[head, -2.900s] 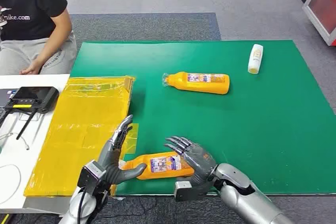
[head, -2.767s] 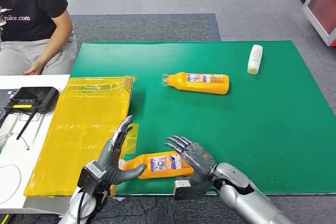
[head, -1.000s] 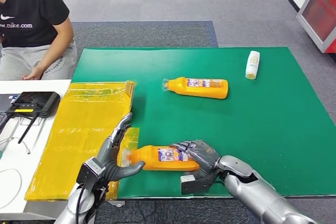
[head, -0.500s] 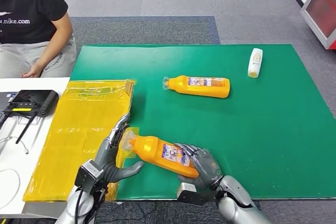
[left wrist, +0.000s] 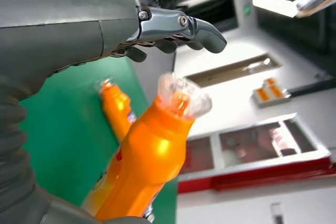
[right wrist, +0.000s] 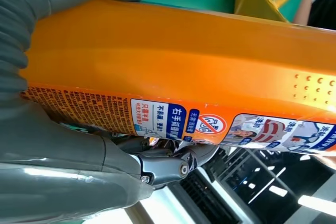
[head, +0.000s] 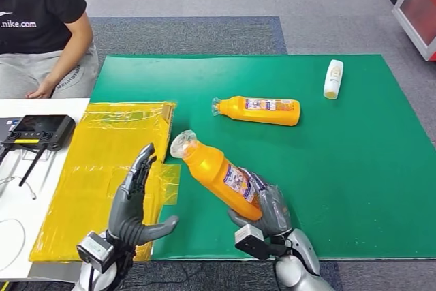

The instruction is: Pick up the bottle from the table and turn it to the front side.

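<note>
The orange bottle (head: 219, 174) was lying flat on the green mat (head: 334, 168) a moment ago; now it is up in the air, tilted, with its clear cap toward the yellow box (head: 103, 168). The right hand (head: 267, 212) holds the bottle by its bottom end, fingers wrapped around it. The left hand (head: 135, 202) is just beside it, holding nothing, fingers spread wide. Farther back, a second orange bottle (head: 257, 110) lies on its side on the mat. A small white bottle (head: 333, 78) lies near the far corner. A person (head: 41, 25) sits behind the white table (head: 16, 202).
</note>
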Tool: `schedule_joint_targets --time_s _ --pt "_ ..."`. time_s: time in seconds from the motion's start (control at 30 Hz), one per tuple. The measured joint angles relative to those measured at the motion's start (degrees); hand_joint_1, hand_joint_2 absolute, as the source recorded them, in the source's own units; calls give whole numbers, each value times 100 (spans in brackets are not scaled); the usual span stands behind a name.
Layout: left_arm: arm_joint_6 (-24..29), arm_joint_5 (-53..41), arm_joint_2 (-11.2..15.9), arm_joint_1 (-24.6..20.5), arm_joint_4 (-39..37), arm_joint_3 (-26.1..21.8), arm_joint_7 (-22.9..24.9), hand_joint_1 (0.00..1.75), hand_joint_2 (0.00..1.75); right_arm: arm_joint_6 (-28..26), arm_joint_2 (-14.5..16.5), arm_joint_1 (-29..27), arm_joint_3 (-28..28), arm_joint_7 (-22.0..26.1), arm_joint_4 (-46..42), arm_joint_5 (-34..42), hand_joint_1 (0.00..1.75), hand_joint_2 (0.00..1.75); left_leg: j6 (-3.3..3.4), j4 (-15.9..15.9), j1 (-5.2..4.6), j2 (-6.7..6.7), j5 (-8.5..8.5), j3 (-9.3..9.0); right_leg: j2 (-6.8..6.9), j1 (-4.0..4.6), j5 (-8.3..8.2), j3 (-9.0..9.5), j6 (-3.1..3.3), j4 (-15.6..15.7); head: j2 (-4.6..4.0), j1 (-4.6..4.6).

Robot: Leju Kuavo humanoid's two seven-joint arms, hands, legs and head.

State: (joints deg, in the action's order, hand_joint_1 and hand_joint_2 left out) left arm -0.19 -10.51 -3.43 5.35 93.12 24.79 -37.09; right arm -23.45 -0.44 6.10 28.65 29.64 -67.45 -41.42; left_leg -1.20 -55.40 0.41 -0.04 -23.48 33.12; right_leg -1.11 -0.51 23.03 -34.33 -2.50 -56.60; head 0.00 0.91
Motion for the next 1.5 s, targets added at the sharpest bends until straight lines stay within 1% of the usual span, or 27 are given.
schedule_joint_targets --time_s 0.23,0.27,0.33,0.37,0.4,0.47,0.5,0.53,0.6,0.9,1.03,1.27,1.33,1.43,1.5 --pt "145 166 -45 78 184 -11 -4 0 175 -102 90 -127 -62 117 -178 27 122 175 0 0 0 0 0 8 0 0 0 -8 0 0 0 0" --pt "170 215 -60 79 184 -20 3 0 175 -138 104 -149 -63 163 -213 38 117 175 0 0 0 0 0 9 0 1 0 -9 0 0 0 0" --pt "223 362 -102 83 185 -54 6 0 175 -218 144 -207 -63 252 -312 90 96 175 0 0 0 0 1 10 0 1 0 -10 0 0 0 1" --pt "241 474 -128 89 186 -81 7 0 175 -251 167 -241 -62 280 -379 122 103 175 0 0 0 0 1 11 0 0 0 -10 0 0 0 0" --pt "243 616 -159 99 188 -115 23 0 175 -277 188 -279 -62 294 -450 148 117 175 0 0 0 0 0 11 1 0 0 -11 0 0 0 0" --pt "160 966 -224 119 188 -199 172 0 175 -329 215 -352 -59 298 -587 159 164 175 0 0 0 0 0 12 1 0 0 -12 0 0 0 0" --pt "73 1153 -250 121 177 -238 312 0 175 -364 220 -385 -58 297 -639 150 171 175 0 0 0 0 0 13 2 0 0 -13 0 0 0 0" --pt "-31 1314 -273 116 151 -271 458 0 175 -403 222 -411 -55 297 -680 137 175 175 0 0 0 0 0 14 2 0 0 -14 0 0 0 0" --pt "-200 1504 -315 87 56 -318 633 0 175 -472 223 -449 -49 309 -734 119 175 175 0 0 0 0 0 17 2 0 0 -17 0 0 0 0" --pt "-457 1470 -474 -215 -300 -337 655 0 175 -479 258 -408 6 344 -793 128 175 175 0 0 0 0 2 19 2 -1 -2 -19 -1 0 0 1" --pt "-583 1384 -480 -386 -405 -228 689 0 175 -419 282 -310 111 342 -773 135 174 175 -1 0 0 0 3 19 2 -1 -2 -20 0 0 0 0" --pt "-841 1314 -470 -675 -546 44 761 0 175 -381 333 -88 291 373 -548 187 166 175 0 0 -1 -1 3 22 4 -1 -2 -22 -1 0 0 1" --pt "-1085 1547 -462 -749 -607 110 920 0 175 -392 341 -33 317 405 -453 216 167 175 1 0 -1 -1 3 23 4 -1 -2 -22 -1 0 0 1" --pt "-1636 2236 -449 -846 -772 172 1231 0 175 -409 361 45 347 474 -322 276 167 175 1 0 -1 -1 4 24 4 -1 -3 -24 -2 0 0 0" --pt "-1853 2517 -431 -909 -901 205 1318 0 175 -415 376 90 367 514 -242 304 166 175 1 0 -1 -1 4 25 5 -1 -3 -25 -2 0 0 1"
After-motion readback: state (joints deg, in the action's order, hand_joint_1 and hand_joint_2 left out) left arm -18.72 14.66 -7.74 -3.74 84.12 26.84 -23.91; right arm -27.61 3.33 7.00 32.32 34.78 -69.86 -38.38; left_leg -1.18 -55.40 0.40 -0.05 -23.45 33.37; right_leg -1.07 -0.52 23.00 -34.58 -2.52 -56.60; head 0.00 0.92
